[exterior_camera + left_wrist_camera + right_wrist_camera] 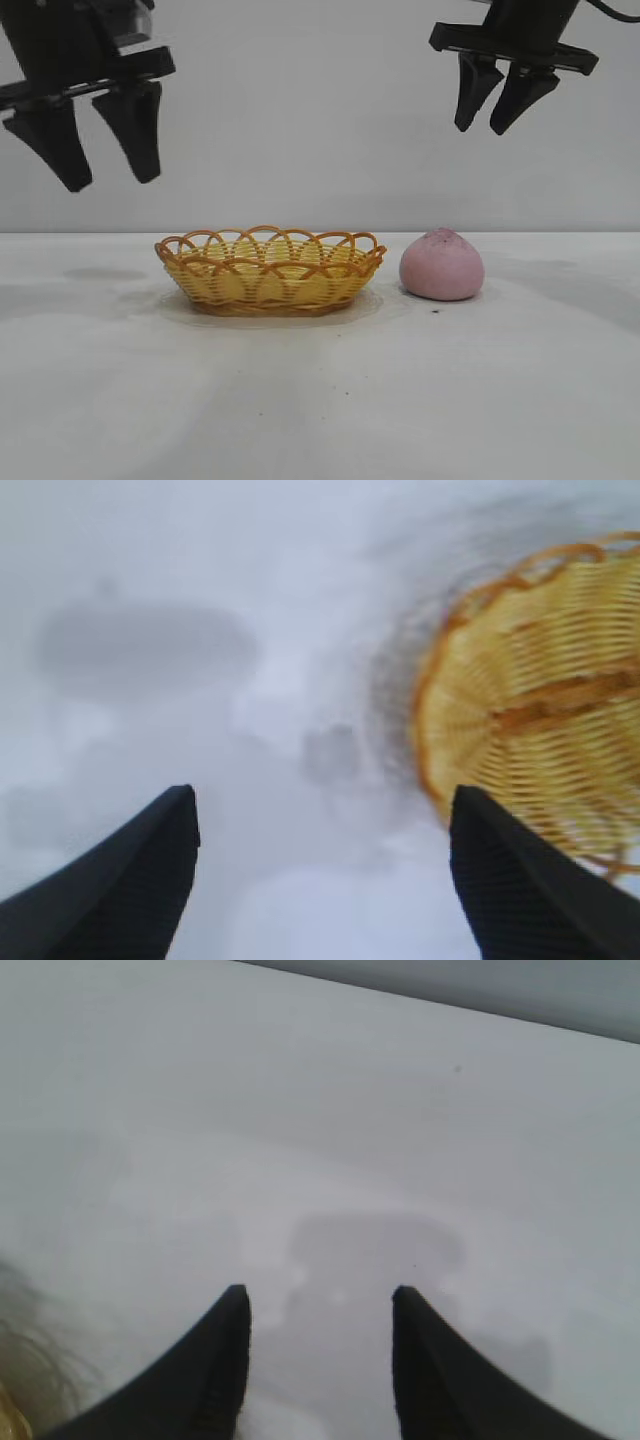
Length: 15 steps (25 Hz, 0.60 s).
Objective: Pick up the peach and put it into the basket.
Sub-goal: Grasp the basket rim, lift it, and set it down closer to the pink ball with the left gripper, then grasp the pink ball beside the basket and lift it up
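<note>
Exterior view: the peach (pixel 442 265) rests on the bench just beside the basket (pixel 270 271), at 3 o'clock, roughly 6 o'clock below the nearer right gripper (pixel 492 118), fingers parted, empty.

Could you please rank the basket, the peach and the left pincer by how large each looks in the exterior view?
1. The wicker basket, clearly the widest.
2. The left pincer, hanging open above the table; it may be nearer the camera, so its rank against the peach is unsure.
3. The peach, resting on the table beside the basket.
</note>
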Motion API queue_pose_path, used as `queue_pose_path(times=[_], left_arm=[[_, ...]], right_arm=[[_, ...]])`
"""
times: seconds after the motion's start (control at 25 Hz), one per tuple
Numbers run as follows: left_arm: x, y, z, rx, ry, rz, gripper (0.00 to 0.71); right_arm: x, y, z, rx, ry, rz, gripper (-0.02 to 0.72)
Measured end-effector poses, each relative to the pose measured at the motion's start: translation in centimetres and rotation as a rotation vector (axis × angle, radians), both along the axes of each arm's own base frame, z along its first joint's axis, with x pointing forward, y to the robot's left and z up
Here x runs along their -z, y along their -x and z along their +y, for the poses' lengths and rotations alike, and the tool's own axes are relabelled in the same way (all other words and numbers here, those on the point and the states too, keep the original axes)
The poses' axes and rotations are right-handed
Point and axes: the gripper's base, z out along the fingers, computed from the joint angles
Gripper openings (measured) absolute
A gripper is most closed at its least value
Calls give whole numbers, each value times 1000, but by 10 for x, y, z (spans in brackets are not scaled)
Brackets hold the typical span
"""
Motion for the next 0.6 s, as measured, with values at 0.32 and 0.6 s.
queue_pose_path(times=[0.32,0.6], left_arm=[[1,-7,79,-228,-51,23,470],[-30,12,79,-272,-11,-63,470]], right_arm=[[0,0,0,0,-2,0,321],[1,1,0,-2,0,12,321]])
